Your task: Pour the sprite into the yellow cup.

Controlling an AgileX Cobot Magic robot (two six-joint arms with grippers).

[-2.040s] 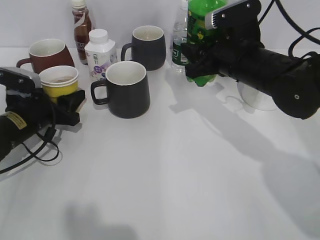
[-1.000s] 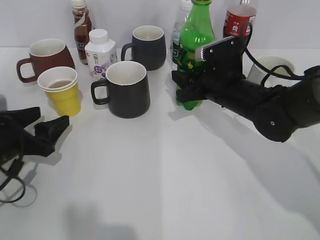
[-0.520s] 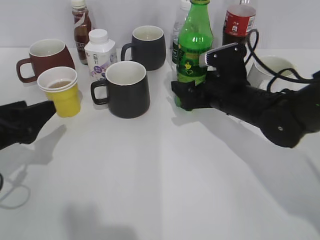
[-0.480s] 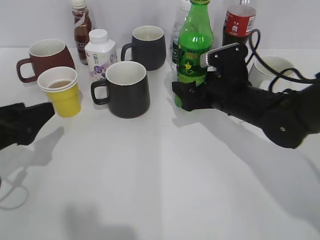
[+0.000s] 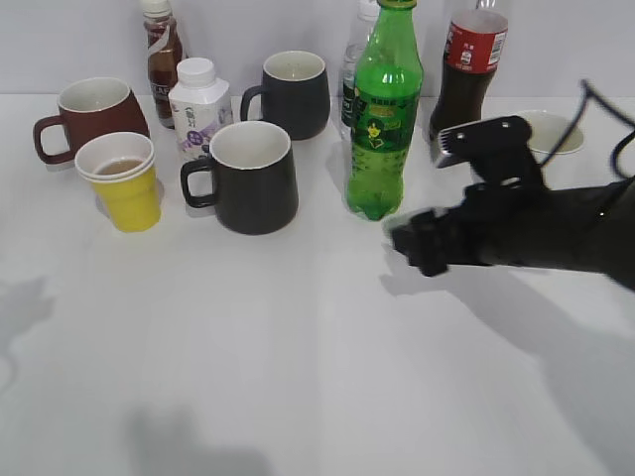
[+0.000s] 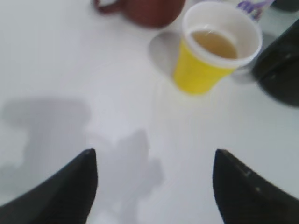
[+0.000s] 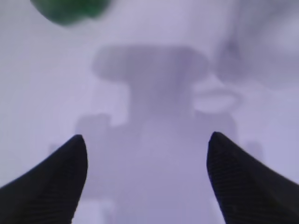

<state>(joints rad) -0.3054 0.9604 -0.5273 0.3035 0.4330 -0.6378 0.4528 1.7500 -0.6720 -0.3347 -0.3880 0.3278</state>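
The sprite (image 5: 383, 109), a tall green bottle, stands upright on the white table at the back centre; its base shows at the top left of the right wrist view (image 7: 70, 10). The yellow cup (image 5: 123, 181) stands at the left with brownish liquid inside, and also shows in the left wrist view (image 6: 212, 49). My right gripper (image 5: 415, 246) is open and empty, just to the front right of the sprite, apart from it; its fingers show in the right wrist view (image 7: 147, 140). My left gripper (image 6: 154, 156) is open and empty, short of the cup, and is out of the exterior view.
A black mug (image 5: 247, 176) stands between cup and sprite, another black mug (image 5: 292, 92) behind it. A dark red mug (image 5: 91, 109), a white milk bottle (image 5: 198, 104), a brown drink bottle (image 5: 162, 45), a cola bottle (image 5: 466, 61), a clear water bottle (image 5: 353, 69) and a white mug (image 5: 547, 129) line the back.
My right gripper let go of the sprite, which now stands on the table, and drew back toward the front right. My left gripper released the yellow cup earlier and withdrew out of the exterior view.
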